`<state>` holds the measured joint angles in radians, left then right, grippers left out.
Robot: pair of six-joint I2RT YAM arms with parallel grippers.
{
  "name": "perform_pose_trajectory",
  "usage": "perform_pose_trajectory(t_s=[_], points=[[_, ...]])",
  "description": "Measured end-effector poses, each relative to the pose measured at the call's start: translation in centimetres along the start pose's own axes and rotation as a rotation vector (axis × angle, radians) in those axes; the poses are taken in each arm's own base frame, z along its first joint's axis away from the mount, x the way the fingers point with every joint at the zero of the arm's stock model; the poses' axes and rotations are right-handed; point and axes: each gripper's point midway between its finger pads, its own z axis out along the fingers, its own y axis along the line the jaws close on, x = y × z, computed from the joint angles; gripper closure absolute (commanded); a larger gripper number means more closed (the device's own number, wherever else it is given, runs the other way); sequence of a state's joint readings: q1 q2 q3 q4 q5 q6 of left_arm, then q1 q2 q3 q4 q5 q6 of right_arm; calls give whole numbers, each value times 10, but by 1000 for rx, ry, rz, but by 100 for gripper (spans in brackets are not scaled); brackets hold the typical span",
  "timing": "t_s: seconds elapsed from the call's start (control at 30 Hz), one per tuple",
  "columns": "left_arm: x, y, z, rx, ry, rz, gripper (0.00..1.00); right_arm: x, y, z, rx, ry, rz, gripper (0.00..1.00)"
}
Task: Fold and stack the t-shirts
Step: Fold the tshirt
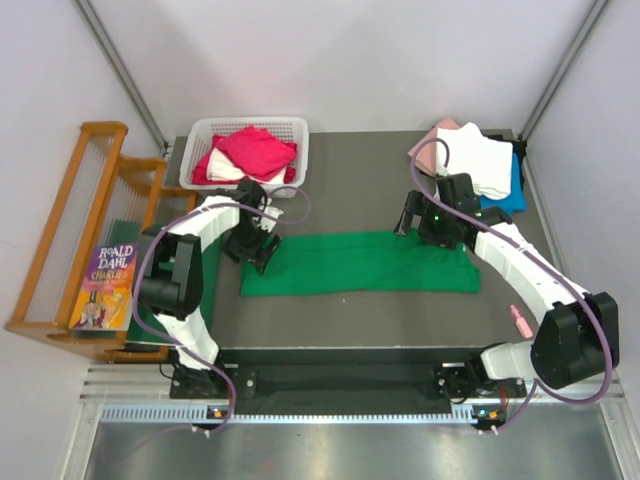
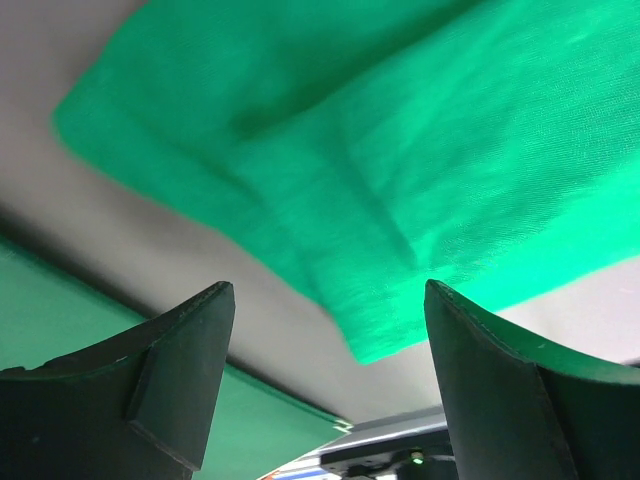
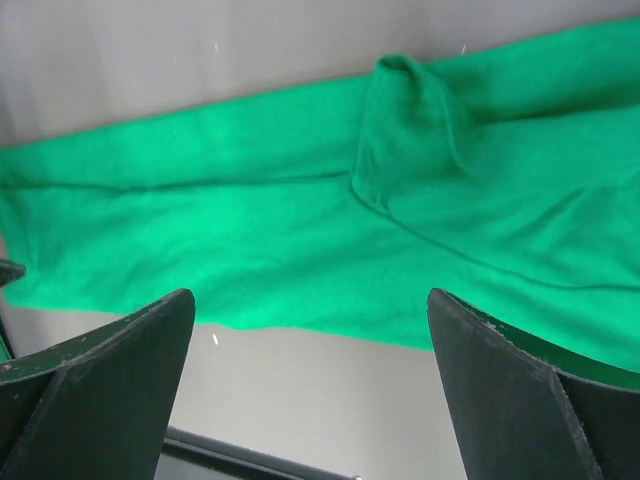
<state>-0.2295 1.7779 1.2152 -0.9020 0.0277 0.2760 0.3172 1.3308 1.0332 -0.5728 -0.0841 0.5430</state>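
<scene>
A bright green t-shirt (image 1: pixel 360 262) lies folded into a long strip across the middle of the table. My left gripper (image 1: pixel 252 248) is open and empty above its left end; the left wrist view shows the shirt's corner (image 2: pixel 400 200) between my spread fingers (image 2: pixel 190 370). My right gripper (image 1: pixel 432 228) is open and empty above the strip's right end; the right wrist view shows the shirt (image 3: pixel 300 250) with a folded sleeve. Red and white tees (image 1: pixel 250 152) lie in a white basket (image 1: pixel 205 130). Folded pink, white and blue tees (image 1: pixel 480 165) are stacked at the back right.
A darker green mat (image 1: pixel 212 270) lies at the table's left edge; it also shows in the left wrist view (image 2: pixel 60 300). A wooden rack (image 1: pixel 70 240) with a book (image 1: pixel 108 285) stands left of the table. A small pink object (image 1: pixel 519 320) lies front right.
</scene>
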Motion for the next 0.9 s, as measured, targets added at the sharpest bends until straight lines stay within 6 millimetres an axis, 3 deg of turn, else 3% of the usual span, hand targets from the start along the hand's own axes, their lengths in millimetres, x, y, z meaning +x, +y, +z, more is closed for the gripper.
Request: perform_pose_trajectory(t_s=[0.27, 0.67, 0.9], points=[[-10, -17, 17, 137, 50, -31, 19, 23, -10, 6, 28, 57, 5, 0], [2, 3, 14, 240, 43, -177, 20, 23, -12, 3, 33, 49, 3, 0], [8, 3, 13, 230, 51, -168, 20, 44, -30, 8, 84, 83, 14, 0]])
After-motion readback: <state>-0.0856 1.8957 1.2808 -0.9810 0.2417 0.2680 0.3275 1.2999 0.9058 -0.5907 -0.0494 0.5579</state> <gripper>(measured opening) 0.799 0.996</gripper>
